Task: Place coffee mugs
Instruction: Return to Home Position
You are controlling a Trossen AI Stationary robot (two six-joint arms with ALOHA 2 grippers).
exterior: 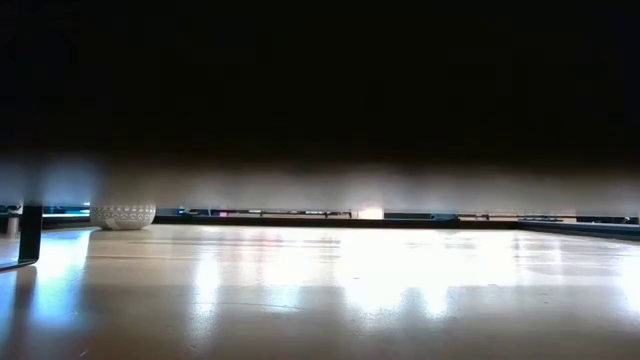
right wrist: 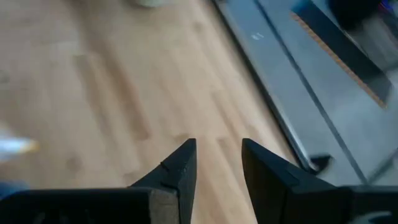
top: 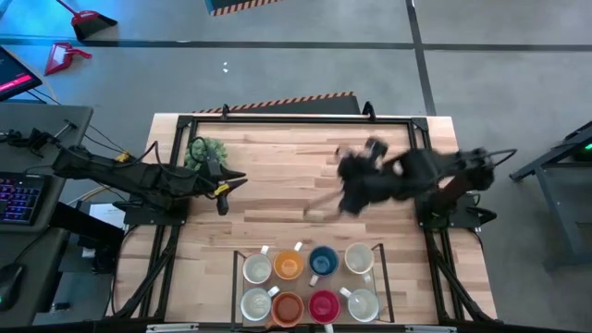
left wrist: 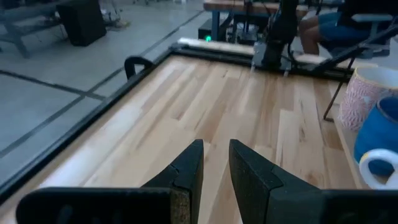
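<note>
Eight mugs stand in two rows inside a dark frame at the table's near edge: white [top: 258, 268], orange [top: 289, 265], blue [top: 323, 262] and white [top: 359, 259] behind; white [top: 255, 303], orange [top: 288, 308], red [top: 324, 305] and white [top: 363, 303] in front. The left wrist view shows the blue mug [left wrist: 379, 137] and a pale patterned one [left wrist: 367, 93]. My left gripper [top: 236, 181] [left wrist: 216, 149] hovers over the table's left part, open by a narrow gap and empty. My right gripper [top: 342, 176] [right wrist: 217, 149], blurred, is above the table's middle, open and empty.
A green potted plant [top: 205, 153] stands at the far left of the table; its white dotted pot [exterior: 122, 215] shows in the low view. A dark rail [top: 296, 118] runs along the far edge. Bare wood [top: 277, 222] lies between the arms and the mugs. A person sits beyond the table [left wrist: 329, 25].
</note>
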